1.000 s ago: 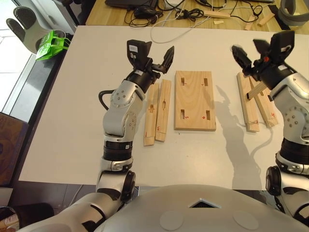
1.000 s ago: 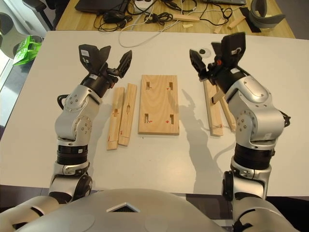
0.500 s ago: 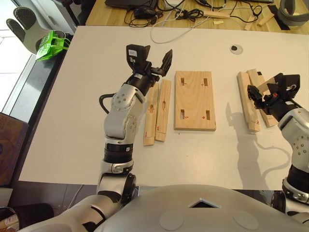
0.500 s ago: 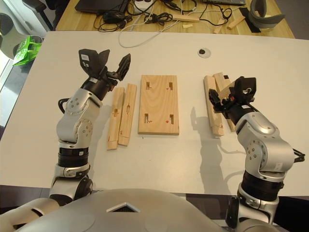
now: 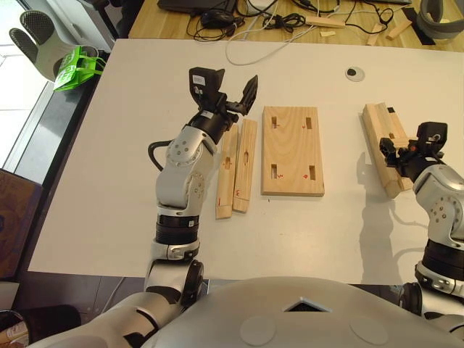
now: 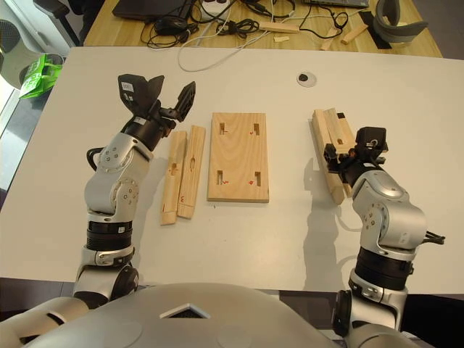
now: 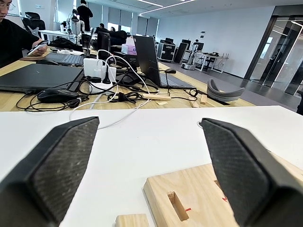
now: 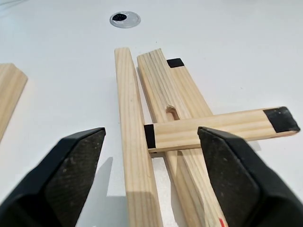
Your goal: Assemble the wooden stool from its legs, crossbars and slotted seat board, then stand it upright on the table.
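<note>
The slotted seat board (image 5: 292, 150) lies flat mid-table. Left of it, two wooden legs (image 5: 235, 167) lie side by side. My left gripper (image 5: 226, 90) is held open above their far ends, empty; the left wrist view shows its pads (image 7: 52, 175) wide apart over the board's corner (image 7: 189, 203). On the right lies a pile of legs (image 6: 330, 145) with a black-tipped crossbar (image 8: 213, 128) across them. My right gripper (image 6: 351, 148) hangs open low over the pile's middle. Its fingers (image 8: 71, 175) stand either side of the wood without touching it.
A round cable grommet (image 5: 353, 72) sits in the table beyond the right pile. A second desk behind carries cables, a mouse (image 5: 217, 16) and loose wood scraps. A green object (image 5: 76, 69) sits off the table's left edge.
My right gripper has dropped from high over the right pile down to its middle, toward me. The left arm has barely moved.
</note>
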Robot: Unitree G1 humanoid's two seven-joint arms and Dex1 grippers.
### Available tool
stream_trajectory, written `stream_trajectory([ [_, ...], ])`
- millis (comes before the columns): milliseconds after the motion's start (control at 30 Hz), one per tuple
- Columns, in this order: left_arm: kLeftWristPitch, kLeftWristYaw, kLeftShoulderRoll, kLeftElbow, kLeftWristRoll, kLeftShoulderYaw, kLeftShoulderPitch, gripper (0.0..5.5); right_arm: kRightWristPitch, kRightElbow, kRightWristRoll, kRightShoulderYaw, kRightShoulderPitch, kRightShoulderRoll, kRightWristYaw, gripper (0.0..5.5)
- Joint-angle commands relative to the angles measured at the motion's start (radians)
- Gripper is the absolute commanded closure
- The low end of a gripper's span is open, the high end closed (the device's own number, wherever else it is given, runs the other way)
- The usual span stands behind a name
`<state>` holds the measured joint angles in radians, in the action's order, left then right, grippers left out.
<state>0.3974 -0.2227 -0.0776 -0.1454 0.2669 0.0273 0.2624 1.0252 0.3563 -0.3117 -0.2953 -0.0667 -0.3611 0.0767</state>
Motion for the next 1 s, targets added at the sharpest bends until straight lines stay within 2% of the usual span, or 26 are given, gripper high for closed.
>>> stream_trajectory([
  [33, -0.007, -0.004, -0.008, 0.002, -0.013, 0.001, -0.004, 1.50, 0.142, 0.147, -0.031, -0.013, -0.022, 0.044, -0.034, 1.89],
  [200, -0.021, 0.005, -0.004, 0.006, -0.018, -0.003, -0.015, 1.50, 0.338, 0.318, -0.023, -0.005, 0.060, 0.065, -0.063, 1.89],
  [300, -0.031, 0.007, 0.000, 0.015, -0.023, 0.000, -0.014, 1.50, 0.390, 0.352, -0.004, -0.003, 0.096, 0.071, -0.069, 1.89],
  [633, -0.033, 0.003, 0.003, 0.008, -0.029, 0.004, -0.021, 1.50, 0.379, 0.340, 0.086, 0.024, 0.087, 0.044, -0.088, 1.89],
  [867, -0.017, -0.001, -0.007, -0.005, -0.022, 0.000, -0.021, 1.50, 0.452, 0.309, 0.095, -0.018, 0.079, 0.120, -0.083, 1.89],
  [1000, 0.000, -0.001, -0.008, -0.021, -0.019, 0.003, -0.024, 1.50, 0.404, 0.219, 0.117, -0.018, 0.063, 0.137, -0.087, 1.89],
])
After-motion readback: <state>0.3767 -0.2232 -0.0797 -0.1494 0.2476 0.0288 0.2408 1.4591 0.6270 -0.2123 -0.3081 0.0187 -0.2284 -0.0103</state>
